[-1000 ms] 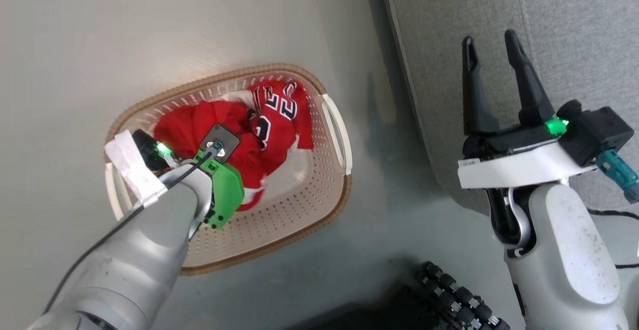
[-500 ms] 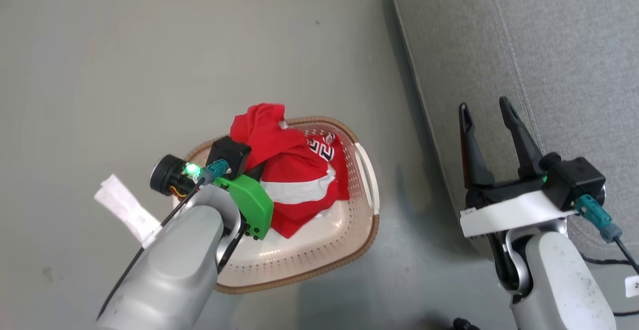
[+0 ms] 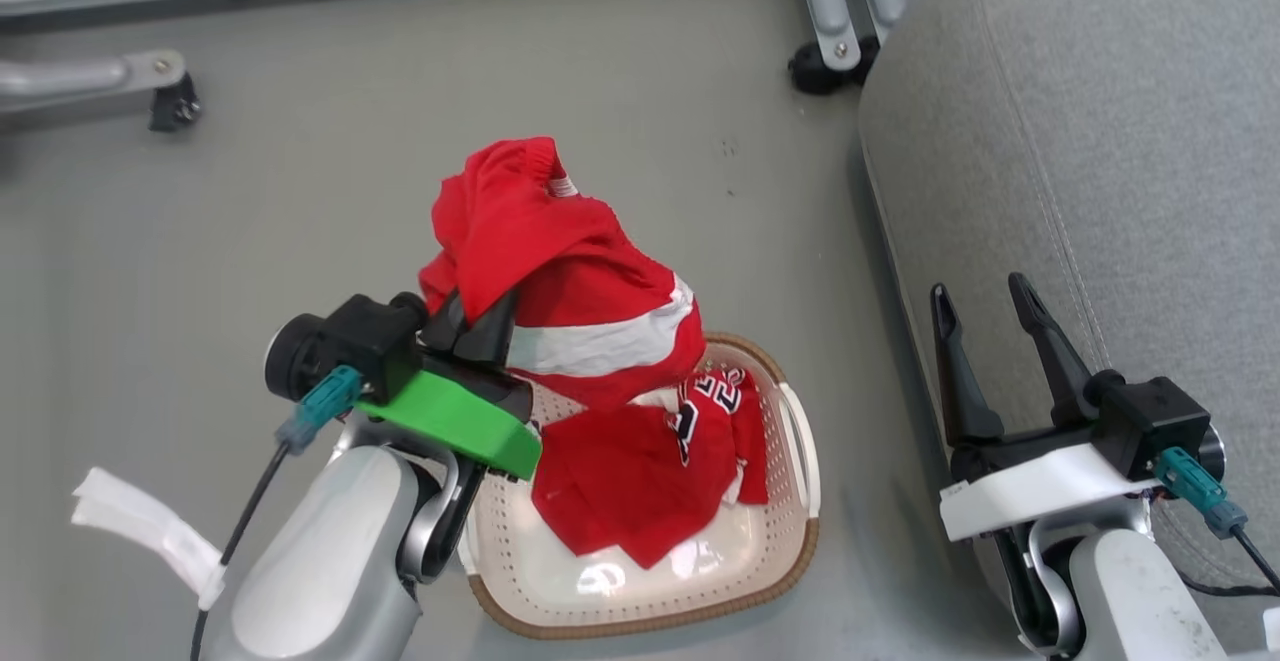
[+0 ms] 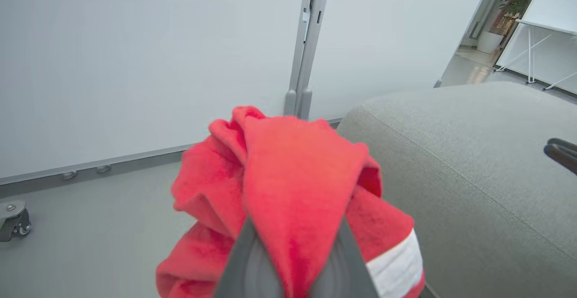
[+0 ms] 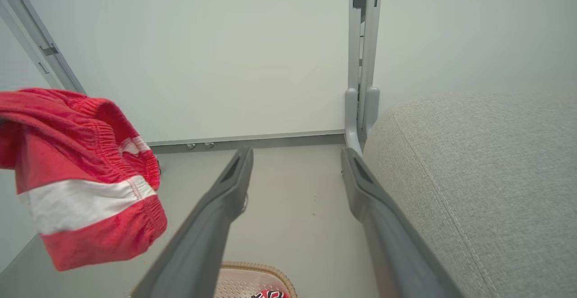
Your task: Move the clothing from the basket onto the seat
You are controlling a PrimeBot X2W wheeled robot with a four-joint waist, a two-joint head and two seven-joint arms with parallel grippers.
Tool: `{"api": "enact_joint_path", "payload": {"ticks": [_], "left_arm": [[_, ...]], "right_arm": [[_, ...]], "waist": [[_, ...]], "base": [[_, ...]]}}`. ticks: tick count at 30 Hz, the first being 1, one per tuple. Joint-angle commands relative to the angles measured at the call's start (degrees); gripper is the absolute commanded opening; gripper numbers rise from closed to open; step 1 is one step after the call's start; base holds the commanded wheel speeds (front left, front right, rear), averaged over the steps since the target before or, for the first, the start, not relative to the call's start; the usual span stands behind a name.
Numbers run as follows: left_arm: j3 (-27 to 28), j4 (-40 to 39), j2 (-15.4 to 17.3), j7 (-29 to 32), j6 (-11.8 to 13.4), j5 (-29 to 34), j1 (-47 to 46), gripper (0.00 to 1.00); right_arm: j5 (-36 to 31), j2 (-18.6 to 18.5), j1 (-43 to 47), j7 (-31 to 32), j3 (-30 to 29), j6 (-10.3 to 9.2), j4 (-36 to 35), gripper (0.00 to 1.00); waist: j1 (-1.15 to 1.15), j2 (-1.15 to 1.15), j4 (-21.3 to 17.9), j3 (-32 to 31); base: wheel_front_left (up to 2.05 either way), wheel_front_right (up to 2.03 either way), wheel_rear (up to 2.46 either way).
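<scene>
The left pincer is pinched tight on the red shorts, held up mid-frame above the basket. The jersey lies in the basket. The right pincer, lower right, stands wide and empty. Next, I think, the shorts must swing right onto the grey seat.

Tally by kind

Two red garments could be told apart, the shorts and the jersey. There was one basket and one seat. There were two grippers, the left gripper and the right gripper, and two casters, a far-left caster and a caster by the seat.
</scene>
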Motion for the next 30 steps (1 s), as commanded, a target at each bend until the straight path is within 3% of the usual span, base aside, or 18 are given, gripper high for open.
{"api": "enact_joint_path", "payload": {"ticks": [1,14,30], "left_arm": [[1.21,-1.90,-0.30,-0.01,0.09,0.29,1.65,0.00],[5.37,-13.33,-2.47,-0.01,-1.40,3.73,10.86,0.00],[2.94,-15.54,-2.19,-0.02,-2.05,4.11,15.63,0.00]], "right_arm": [[-0.01,-0.22,1.26,0.43,-0.13,0.00,-0.39,1.00],[0.53,-0.45,8.48,5.21,0.59,0.00,-4.64,1.00],[1.04,0.44,14.45,8.20,-0.09,0.00,-8.63,1.00]], "waist": [[0.01,0.00,2.89,-4.55],[0.01,0.00,2.44,-12.90],[0.01,0.00,2.11,-16.06]], "base": [[0.00,0.00,0.00],[0.00,0.00,0.00],[0.00,0.00,0.00]]}}
